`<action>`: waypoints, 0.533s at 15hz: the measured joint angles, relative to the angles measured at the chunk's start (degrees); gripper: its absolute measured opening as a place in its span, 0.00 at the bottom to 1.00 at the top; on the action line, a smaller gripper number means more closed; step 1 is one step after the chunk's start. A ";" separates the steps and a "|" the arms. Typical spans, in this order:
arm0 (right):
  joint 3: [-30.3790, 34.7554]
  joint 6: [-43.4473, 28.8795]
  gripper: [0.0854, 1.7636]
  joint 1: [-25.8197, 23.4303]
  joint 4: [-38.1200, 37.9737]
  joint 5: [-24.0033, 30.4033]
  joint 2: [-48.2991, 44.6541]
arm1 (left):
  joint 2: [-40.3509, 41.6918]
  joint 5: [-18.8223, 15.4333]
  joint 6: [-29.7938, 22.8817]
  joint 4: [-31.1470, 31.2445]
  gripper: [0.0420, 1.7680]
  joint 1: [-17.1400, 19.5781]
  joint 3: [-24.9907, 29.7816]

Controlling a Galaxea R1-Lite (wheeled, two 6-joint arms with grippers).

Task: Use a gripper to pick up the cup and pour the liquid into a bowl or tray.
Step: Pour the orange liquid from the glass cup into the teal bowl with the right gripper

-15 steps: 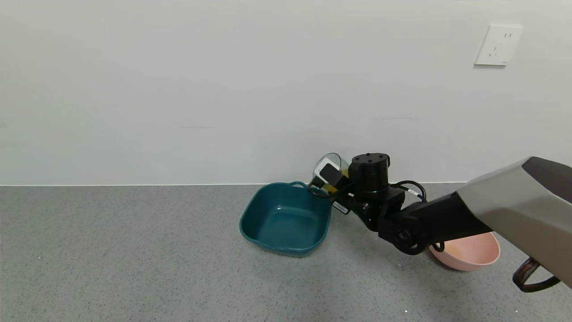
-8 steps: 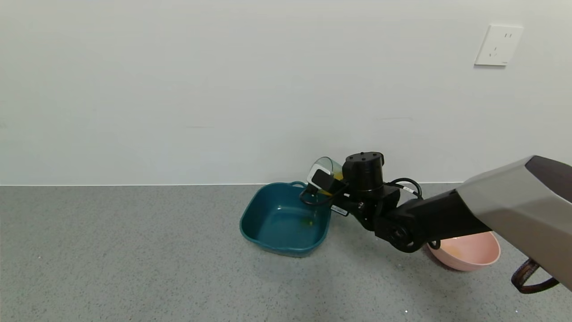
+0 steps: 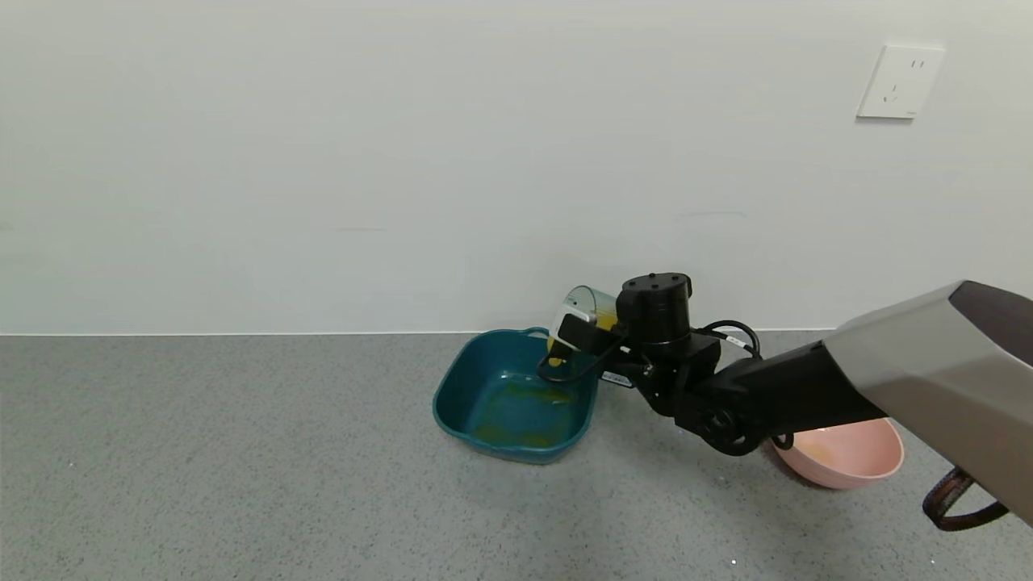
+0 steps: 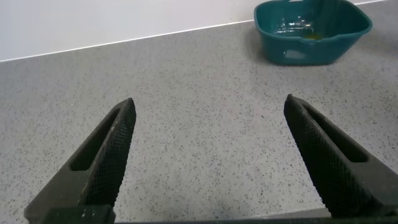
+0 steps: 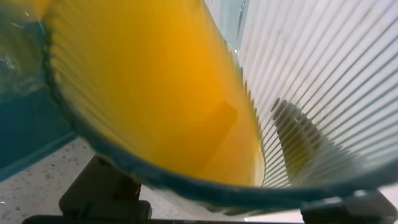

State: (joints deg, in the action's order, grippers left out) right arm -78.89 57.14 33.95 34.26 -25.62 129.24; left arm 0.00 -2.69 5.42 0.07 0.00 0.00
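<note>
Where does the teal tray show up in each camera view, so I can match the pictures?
Head view: the teal tray sits at centre on the grey table top, under the tilted cup held by the right gripper.
Left wrist view: far off, beyond the open left gripper, orange liquid inside.
Right wrist view: a teal sliver behind the cup's rim.
Shared landmark: the orange liquid.

Bare test room: speckled grey table top, plain white wall, socket.
</note>
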 joint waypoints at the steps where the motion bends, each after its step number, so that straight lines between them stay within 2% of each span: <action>1: -0.11 1.18 0.75 0.02 0.11 -1.00 0.00 | 0.00 0.00 0.00 0.00 0.97 0.00 0.00; 8: -2.36 8.41 0.75 0.48 0.72 -1.71 0.48 | 0.00 0.00 0.00 0.02 0.97 0.00 0.00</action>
State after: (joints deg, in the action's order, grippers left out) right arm -81.25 65.55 34.43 34.97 -27.33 129.72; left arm 0.00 -2.69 5.42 0.10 0.00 0.00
